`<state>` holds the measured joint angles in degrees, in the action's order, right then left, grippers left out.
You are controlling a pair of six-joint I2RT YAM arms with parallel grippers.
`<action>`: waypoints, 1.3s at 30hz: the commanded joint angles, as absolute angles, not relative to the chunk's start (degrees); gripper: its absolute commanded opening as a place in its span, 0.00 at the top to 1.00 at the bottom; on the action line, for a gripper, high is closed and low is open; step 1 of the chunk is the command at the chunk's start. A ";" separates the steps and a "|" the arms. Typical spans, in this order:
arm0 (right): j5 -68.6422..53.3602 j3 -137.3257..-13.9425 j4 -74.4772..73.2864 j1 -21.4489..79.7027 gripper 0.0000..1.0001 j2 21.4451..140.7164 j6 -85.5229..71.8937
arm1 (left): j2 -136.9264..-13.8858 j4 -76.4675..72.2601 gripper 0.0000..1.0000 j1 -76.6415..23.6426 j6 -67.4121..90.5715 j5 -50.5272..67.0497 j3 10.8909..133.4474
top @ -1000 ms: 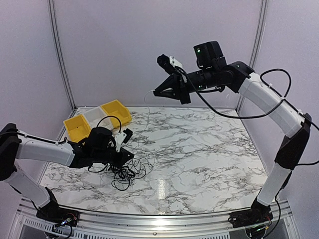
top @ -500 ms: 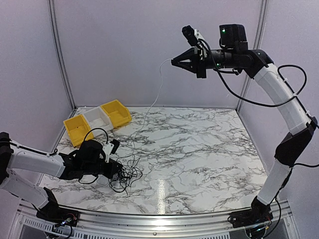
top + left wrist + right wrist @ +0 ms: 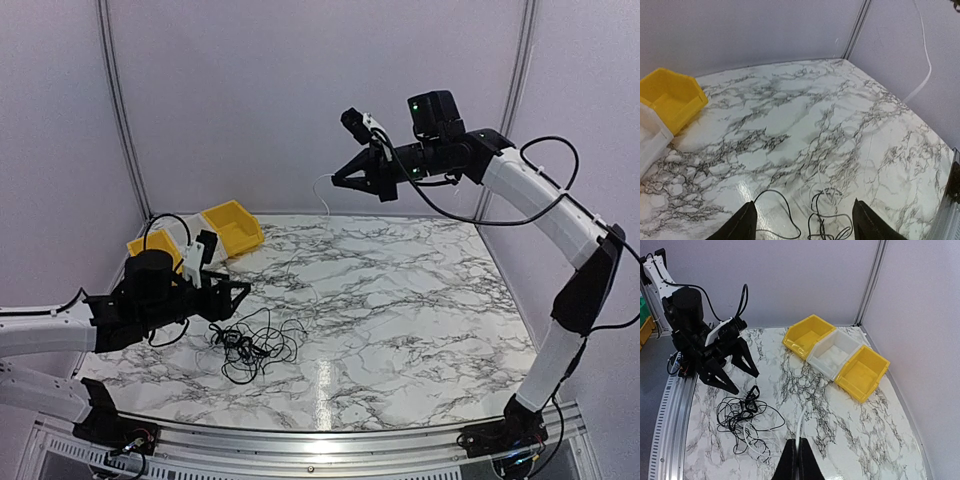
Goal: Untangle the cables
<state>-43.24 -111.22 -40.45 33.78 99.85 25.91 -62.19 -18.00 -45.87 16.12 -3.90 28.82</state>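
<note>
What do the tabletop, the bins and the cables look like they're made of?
Tabletop: marble-look, white with grey veins, glossy by the glare; possibly printed laminate.
Bins: likely moulded plastic, two yellow, one white, smooth even colour.
Cables: thin black cords, probably plastic- or rubber-sheathed, lying in limp loops.
One white cord, held by the right claw, looks alike.

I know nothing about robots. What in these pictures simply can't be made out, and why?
Black cables: left wrist view, the bottom edge cuts off most of the tangle.
White cable: right wrist view, too thin to tell whether its lower end is knotted into the tangle.
Nearest yellow bin: top view, the left arm covers part of it.
White bin: left wrist view, cut off by the left edge.
</note>
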 commanded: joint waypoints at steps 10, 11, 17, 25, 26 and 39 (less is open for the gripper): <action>-42.98 -114.08 -39.29 39.44 1.00 100.76 26.02 | -75.08 -12.41 0.29 -46.37 -1.69 11.60 49.85; -42.98 -113.97 -39.44 39.75 1.00 100.79 26.08 | -76.52 -10.76 0.29 -46.40 -2.87 10.85 51.24; -42.98 -113.84 -39.67 40.58 1.00 101.31 26.10 | -81.86 -10.66 0.44 -46.41 -5.45 10.53 54.81; -42.24 -113.64 -39.24 40.62 1.00 101.99 26.10 | -80.80 -11.11 0.58 -46.41 -6.27 11.36 53.80; -42.19 -113.59 -39.27 40.61 1.00 102.10 26.06 | -79.98 -10.96 0.59 -46.36 -6.31 11.00 53.27; -41.75 -113.19 -38.83 40.67 1.00 102.65 26.05 | -66.40 -10.27 0.22 -46.36 -3.93 -0.79 44.25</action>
<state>-42.30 -111.61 -39.86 40.27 101.89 25.96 -69.32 -10.11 -46.17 -2.87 -4.10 46.81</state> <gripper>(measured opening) 0.019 0.790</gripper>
